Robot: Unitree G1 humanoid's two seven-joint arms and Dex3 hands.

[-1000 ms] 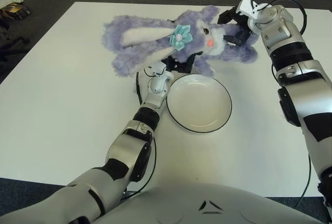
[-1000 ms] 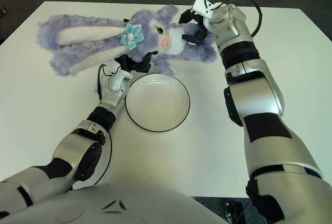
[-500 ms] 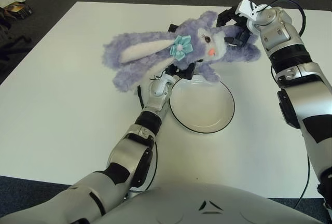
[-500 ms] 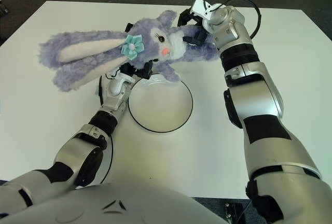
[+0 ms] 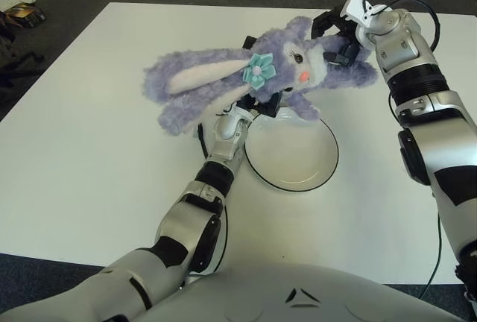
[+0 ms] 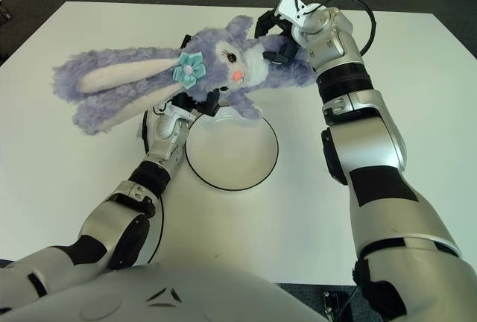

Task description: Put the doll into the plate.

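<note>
A fluffy purple rabbit doll (image 5: pixel 246 76) with long white-lined ears and a teal flower hangs lifted above the table, held from both sides. My left hand (image 5: pixel 257 106) grips its underside near the neck, just over the far-left rim of the white plate (image 5: pixel 292 156). Around the doll's body at the far right, my right hand (image 5: pixel 339 39) is shut. The doll's ears droop to the left and one front paw overhangs the plate's far edge.
The plate sits on a wide white table (image 5: pixel 89 136). Dark floor surrounds the table, with some clutter (image 5: pixel 19 15) at the far left corner.
The doll has been moved a little toward the plate. My left hand moved with it, and the ears swung toward me.
</note>
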